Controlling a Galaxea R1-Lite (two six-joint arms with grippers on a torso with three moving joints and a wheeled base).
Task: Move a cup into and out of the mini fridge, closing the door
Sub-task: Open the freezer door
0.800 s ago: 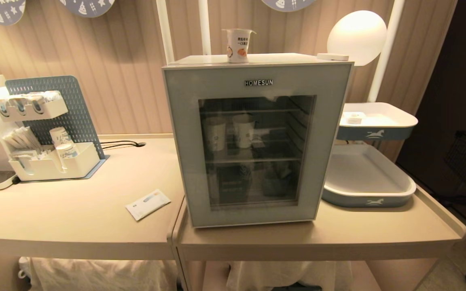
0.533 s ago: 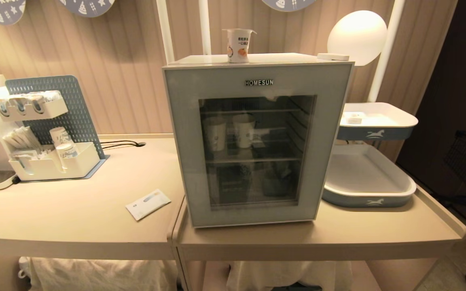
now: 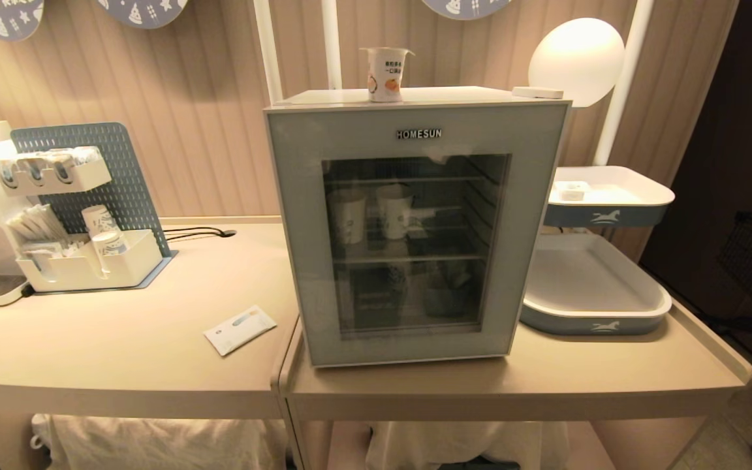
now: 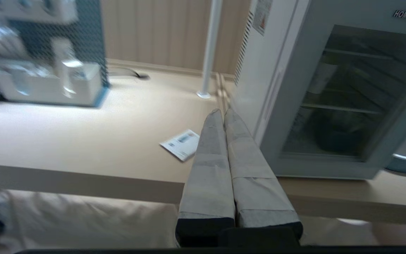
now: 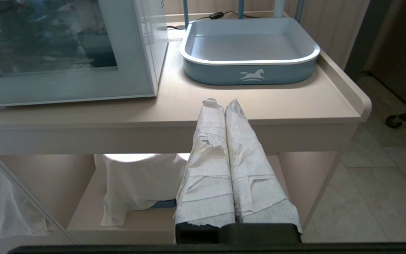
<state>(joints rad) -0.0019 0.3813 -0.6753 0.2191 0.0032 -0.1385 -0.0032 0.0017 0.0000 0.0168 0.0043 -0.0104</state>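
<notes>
Head view is showing the cup [image 3: 386, 73] sitting on top of the mini fridge [image 3: 415, 225], at twelve o'clock, the door [image 3: 297, 228] is staying shut, and the left tool [image 4: 223, 112] is rising and the right tool [image 5: 223, 102] is waiting, both closed, empty.

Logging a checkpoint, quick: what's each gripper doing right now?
Left gripper: shut, holding nothing.
Right gripper: shut, holding nothing.

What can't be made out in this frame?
- Head view: neither gripper is in frame.
- Head view: items on the fridge's lower shelf are dim behind the dark door glass.
- Head view: cup lettering is too small.
- Left wrist view: the rack is blurred.
</notes>
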